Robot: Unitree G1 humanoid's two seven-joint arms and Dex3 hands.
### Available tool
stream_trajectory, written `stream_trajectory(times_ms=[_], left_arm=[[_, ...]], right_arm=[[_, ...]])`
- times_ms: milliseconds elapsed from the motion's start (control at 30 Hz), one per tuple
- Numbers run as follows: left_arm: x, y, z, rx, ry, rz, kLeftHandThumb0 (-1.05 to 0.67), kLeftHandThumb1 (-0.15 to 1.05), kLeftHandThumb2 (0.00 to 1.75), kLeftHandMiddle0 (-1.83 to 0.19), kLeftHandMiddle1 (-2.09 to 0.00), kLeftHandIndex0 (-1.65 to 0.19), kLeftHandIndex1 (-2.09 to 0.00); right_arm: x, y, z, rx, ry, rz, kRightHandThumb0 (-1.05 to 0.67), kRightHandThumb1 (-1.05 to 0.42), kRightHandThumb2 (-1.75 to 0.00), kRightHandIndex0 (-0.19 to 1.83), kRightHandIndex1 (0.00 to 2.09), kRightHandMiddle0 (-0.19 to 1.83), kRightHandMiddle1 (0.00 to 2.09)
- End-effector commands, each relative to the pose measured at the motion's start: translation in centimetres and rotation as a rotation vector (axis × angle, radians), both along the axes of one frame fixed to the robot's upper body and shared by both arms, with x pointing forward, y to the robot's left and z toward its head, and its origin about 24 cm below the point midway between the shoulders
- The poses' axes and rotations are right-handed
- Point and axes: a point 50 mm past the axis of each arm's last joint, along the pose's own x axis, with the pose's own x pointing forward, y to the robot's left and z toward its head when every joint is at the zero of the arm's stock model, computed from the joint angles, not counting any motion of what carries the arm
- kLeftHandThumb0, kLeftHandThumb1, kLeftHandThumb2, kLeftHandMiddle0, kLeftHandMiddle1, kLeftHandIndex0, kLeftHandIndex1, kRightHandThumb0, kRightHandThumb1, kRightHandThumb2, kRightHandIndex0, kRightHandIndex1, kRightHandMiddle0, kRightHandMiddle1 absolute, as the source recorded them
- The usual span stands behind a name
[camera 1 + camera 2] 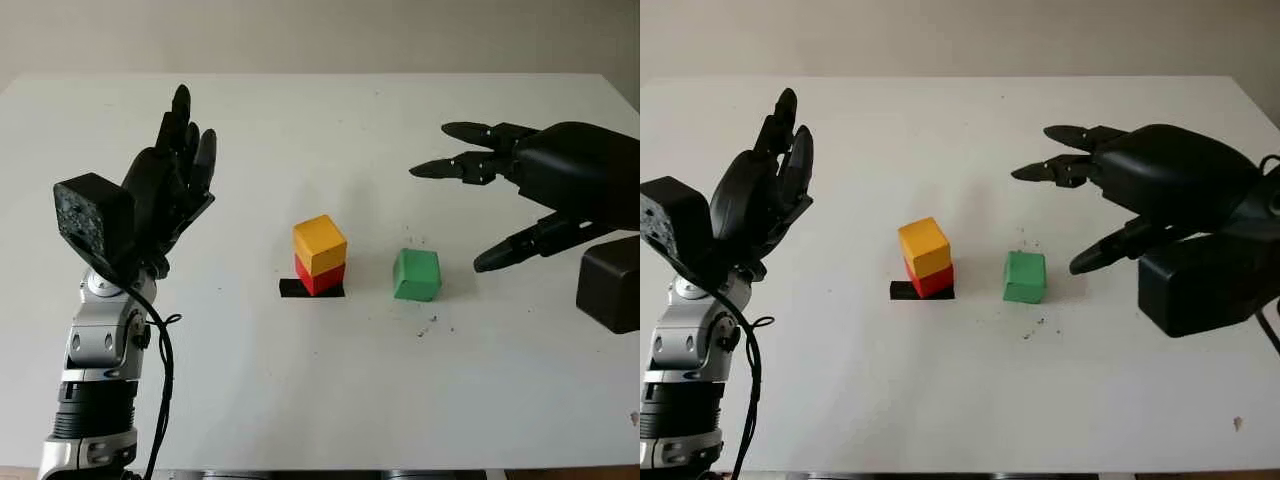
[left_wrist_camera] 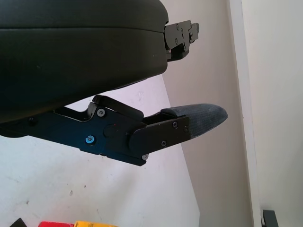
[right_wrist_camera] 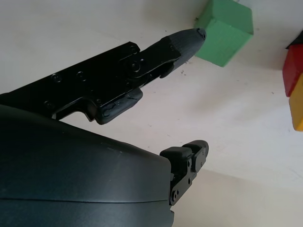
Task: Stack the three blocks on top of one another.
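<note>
- Three blocks are counted on the white table [image 1: 300, 400]: one yellow block [image 1: 320, 244], one red block [image 1: 322, 276] and one green block [image 1: 416, 274].
- The yellow block is seen stacked on the red block, slightly skewed, over a black tape mark [image 1: 293, 288] near the table's middle.
- The green block is found alone on the table, just to the right of that pair and apart from it.
- The right hand [image 1: 530, 190] is held above the table right of the green block, released and holding nothing.
- The left hand [image 1: 165, 190] is raised well left of the stack, released and empty.
- The green block is judged light, rigid and smooth-faced; it would best be pinched across two opposite side faces, leaving top and bottom free.
- A gentle placement is judged necessary, since the skewed pair could be toppled.
</note>
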Motion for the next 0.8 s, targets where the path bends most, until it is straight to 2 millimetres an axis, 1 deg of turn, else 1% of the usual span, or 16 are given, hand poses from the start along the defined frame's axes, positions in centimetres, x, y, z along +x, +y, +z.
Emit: stream_trajectory(times_ms=[0, 67, 133, 267, 400, 467, 767], left_arm=[[0.0, 0.2, 0.2, 0.002, -0.01, 0.004, -0.66, 1.05, 0.66, 0.19, 0.0, 0.19, 0.0], [0.0, 0.1, 0.2, 0.003, -0.01, 0.005, -0.66, 1.05, 0.65, 0.19, 0.0, 0.19, 0.0], [0.0, 0.1, 0.1, 0.002, -0.01, 0.008, -0.65, 1.05, 0.65, 0.19, 0.0, 0.19, 0.0], [0.0, 0.1, 0.1, 0.008, -0.015, 0.01, -0.65, 1.05, 0.64, 0.19, 0.0, 0.19, 0.0], [0.0, 0.1, 0.1, 0.014, -0.016, 0.013, -0.64, 1.05, 0.64, 0.19, 0.0, 0.19, 0.0], [-0.1, 0.1, 0.1, 0.024, -0.017, 0.014, -0.65, 1.05, 0.64, 0.19, 0.0, 0.19, 0.0], [0.0, 0.2, 0.0, 0.031, -0.015, 0.014, -0.62, 1.05, 0.65, 0.19, 0.0, 0.19, 0.0]], right_arm=[[-0.3, 0.2, -0.7, -0.032, -0.022, 0.011, -0.78, -0.91, -0.06, 0.09, 0.06, 0.4, 0.1], [-0.3, 0.4, -1.5, -0.053, -0.026, 0.004, -0.81, -0.95, -0.07, 0.09, 0.06, 0.4, 0.1], [-0.3, 0.7, -2.2, -0.059, -0.001, -0.007, -0.83, -0.95, -0.07, 0.08, 0.05, 0.39, 0.08], [-0.2, 1.1, -3.1, -0.065, 0.03, -0.014, -0.84, -0.96, -0.06, 0.07, 0.05, 0.38, 0.07], [0.0, 1.6, -4.0, -0.076, 0.055, -0.02, -0.87, -1.0, -0.07, 0.06, 0.05, 0.36, 0.06], [-0.1, 1.7, -4.5, -0.051, 0.065, -0.02, -0.87, -1.01, -0.07, 0.07, 0.05, 0.37, 0.06], [-0.2, 2.0, -5.4, -0.019, 0.101, -0.039, -0.83, -1.01, -0.06, 0.05, 0.05, 0.35, 0.05]])
